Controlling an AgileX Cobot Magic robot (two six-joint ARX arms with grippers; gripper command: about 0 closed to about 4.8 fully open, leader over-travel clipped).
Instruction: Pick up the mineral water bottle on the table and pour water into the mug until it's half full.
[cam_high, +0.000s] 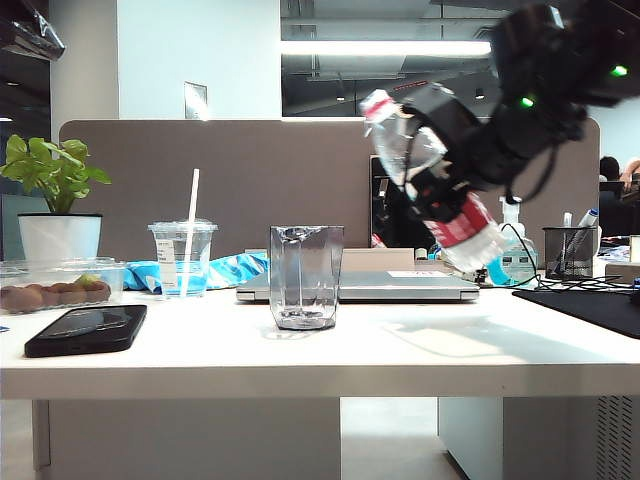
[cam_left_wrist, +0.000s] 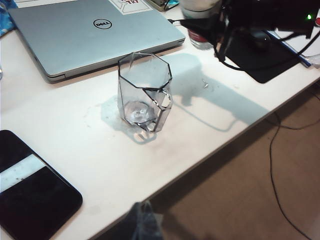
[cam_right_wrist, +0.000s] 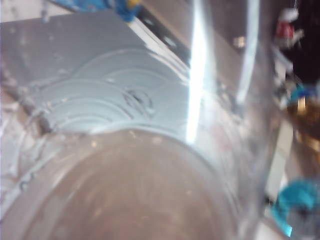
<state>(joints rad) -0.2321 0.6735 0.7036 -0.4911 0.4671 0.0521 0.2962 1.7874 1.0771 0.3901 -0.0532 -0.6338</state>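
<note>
Right gripper (cam_high: 455, 175) clamped on tall clear ribbed mineral water bottle (cam_high: 425, 170) | neck tilted up-left (mouth short of rim) | smoky-grey faceted mug (cam_high: 305, 277) lower left | left gripper (cam_left_wrist: 142, 220): state unclear

Mug (cam_high: 306, 277): I see it on the table (cam_high: 400, 350), before the laptop (cam_high: 400, 285).
Bottle (cam_high: 430, 180): tilted in air, right of mug.
Phone (cam_high: 86, 329): left.

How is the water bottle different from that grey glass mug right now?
The mineral water bottle hangs tilted in the air, clamped in the right gripper; the mug stands upright on the table. The bottle carries a red-and-white label; the mug is plain and faceted. Both are see-through.
</note>
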